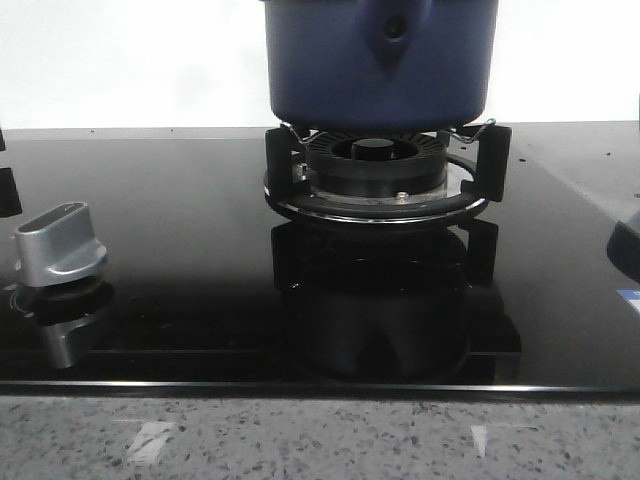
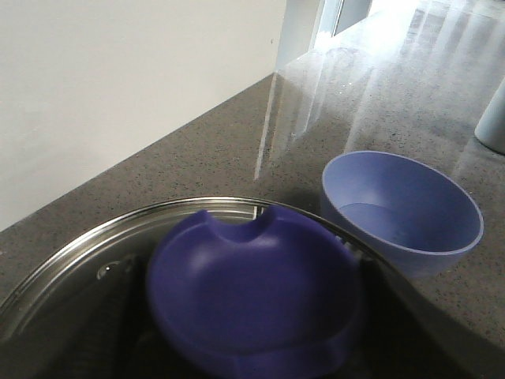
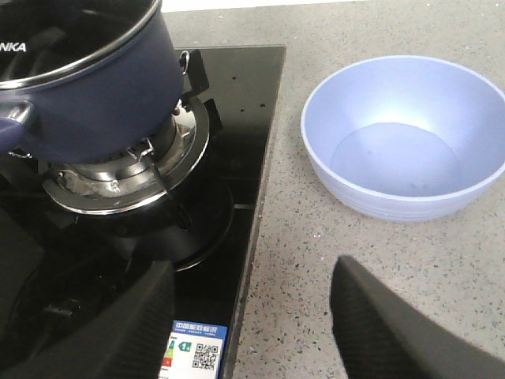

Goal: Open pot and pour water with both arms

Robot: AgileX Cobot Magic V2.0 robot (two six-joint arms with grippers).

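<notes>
Frame check, left to right, all placed against the pot (image 1: 380,60). Far left of the pot, a silver dial (image 1: 60,245) stands on the black cooktop (image 1: 180,200), well apart from it. You'll see the pot itself sitting on the burner (image 1: 375,175), its dark blue wall overhanging the burner ring, with the pointed handle mount and single rivet facing the front camera. In the right wrist view the pot's mouth is uncovered, steel rim showing; the inside is too dark to read. The lid (image 2: 95,253) is off the pot and fills the left wrist view, glass with a steel rim, its blue handle (image 2: 252,292) close under the camera. The left gripper (image 2: 252,343) is closed on that handle: dark fingers (image 2: 110,316) lie against either side of it, though the contact line is blurred. Right of the pot, off the cooktop edge, a pale blue bowl (image 3: 406,134) rests on the speckled counter (image 3: 316,260), near the pot but not touching. The right gripper (image 3: 252,316) hangs above the cooktop edge on the bowl side of the pot, jaws wide with nothing between them. A sticker (image 3: 189,347) sits on the cooktop corner beneath it.
</notes>
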